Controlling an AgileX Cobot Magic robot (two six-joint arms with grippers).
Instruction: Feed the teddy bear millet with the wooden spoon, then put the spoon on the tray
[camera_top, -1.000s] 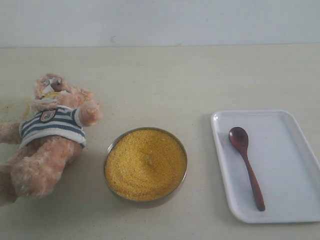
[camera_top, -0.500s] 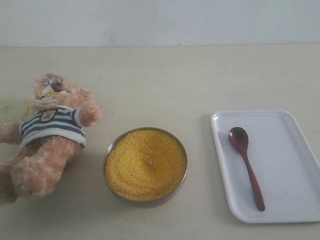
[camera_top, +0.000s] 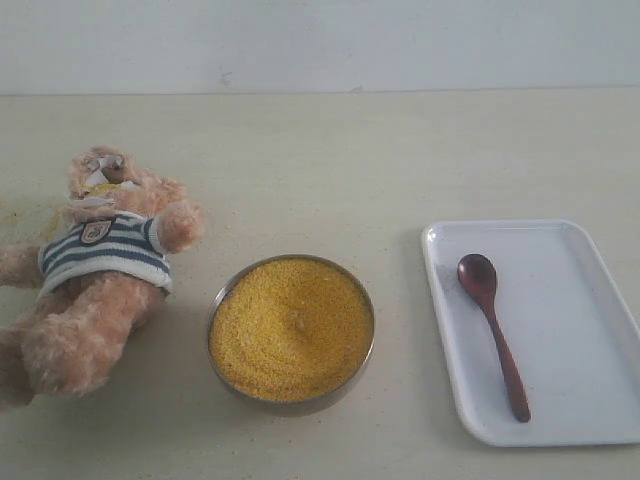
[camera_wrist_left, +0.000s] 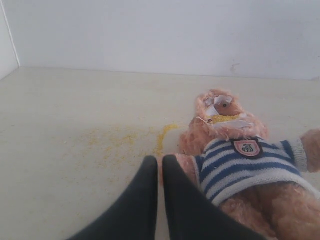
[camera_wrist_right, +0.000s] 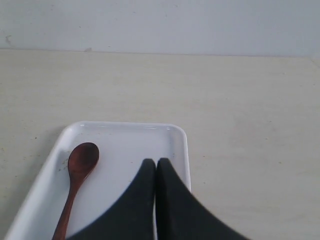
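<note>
The teddy bear (camera_top: 95, 265) lies on its back at the left of the table, in its striped shirt, with yellow grains on its muzzle (camera_wrist_left: 222, 118). The millet (camera_top: 291, 327) fills a round metal bowl (camera_top: 216, 303) at centre. The wooden spoon (camera_top: 492, 331) lies on the white tray (camera_top: 580, 320) at the right, bowl end away from the front edge. Neither gripper shows in the exterior view. In the left wrist view my left gripper (camera_wrist_left: 160, 161) is shut and empty beside the bear's arm. My right gripper (camera_wrist_right: 156, 162) is shut and empty over the tray (camera_wrist_right: 125, 145), next to the spoon (camera_wrist_right: 77, 175).
Spilled millet grains (camera_wrist_left: 162, 137) are scattered on the table beside the bear's head. A pale wall (camera_top: 320, 45) runs along the back of the table.
</note>
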